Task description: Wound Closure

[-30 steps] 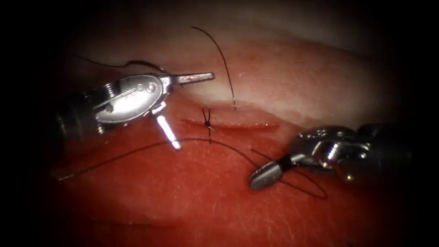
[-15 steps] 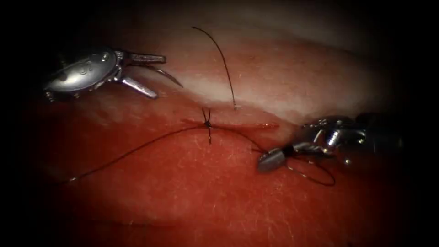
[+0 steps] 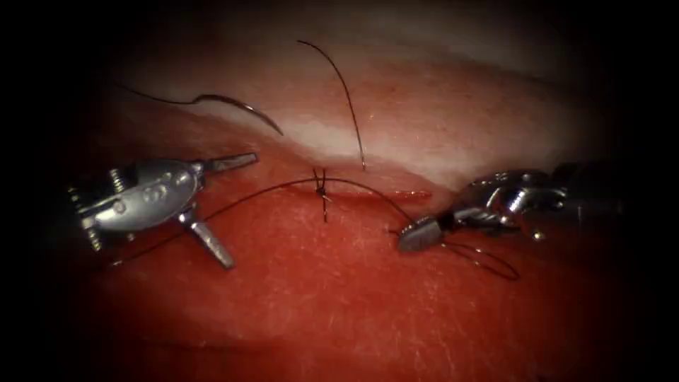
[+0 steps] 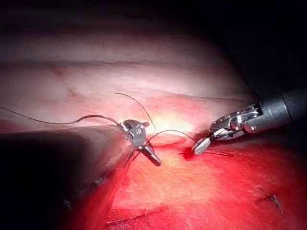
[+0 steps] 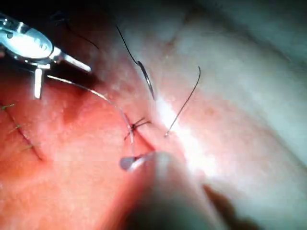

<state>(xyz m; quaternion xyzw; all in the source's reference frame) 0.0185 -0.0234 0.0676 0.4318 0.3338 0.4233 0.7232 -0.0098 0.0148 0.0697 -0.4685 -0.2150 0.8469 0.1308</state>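
left tool [image 3: 228, 212] jaws wide apart, holds nothing, sits by thread [image 3: 269, 192] left of cut [image 3: 382, 192]. right tool [image 3: 419, 234] jaws together, pinching thread near knot [image 3: 321, 189], prob to keep it tight. needle [image 3: 244, 112] lies loose on tissue [image 3: 339, 304], upper left of cut, not poked in.

Bare tissue [image 3: 339, 318] below cut [image 3: 375, 192]: open. Thread [image 3: 240, 201] arcs over knot [image 3: 320, 189], blocks low passes. Needle [image 3: 240, 110] lies loose upper left.

Surgical practice bench, tissue [image 3: 396, 311] with sutured cut [image 3: 368, 192], thread [image 3: 233, 209], 2 needle drivers
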